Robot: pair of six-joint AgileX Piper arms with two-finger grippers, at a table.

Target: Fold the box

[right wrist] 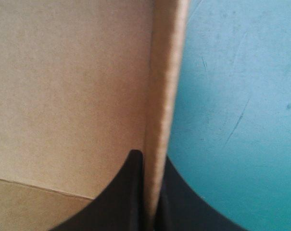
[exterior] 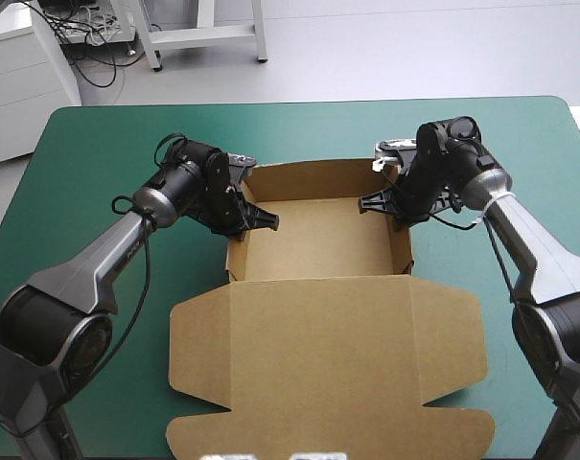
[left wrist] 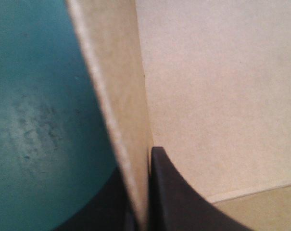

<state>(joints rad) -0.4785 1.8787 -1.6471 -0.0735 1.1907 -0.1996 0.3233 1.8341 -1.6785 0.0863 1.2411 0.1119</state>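
A table with a teal-green cover (exterior: pixel 88 144) fills the scene. At its middle lies the brown box (exterior: pixel 318 335). It forms an open tray toward the far side, with walls raised, and its broad lid (exterior: pixel 328 383) is spread flat toward the near edge. The left gripper (exterior: pixel 243 218) is clamped almost closed on the tray's left wall (exterior: pixel 234 254), with one black finger (left wrist: pixel 183 202) inside and the other outside. The right gripper (exterior: pixel 393 203) pinches the right wall (exterior: pixel 405 244) the same way, nearly closed, with the board between its fingers (right wrist: pixel 121 197).
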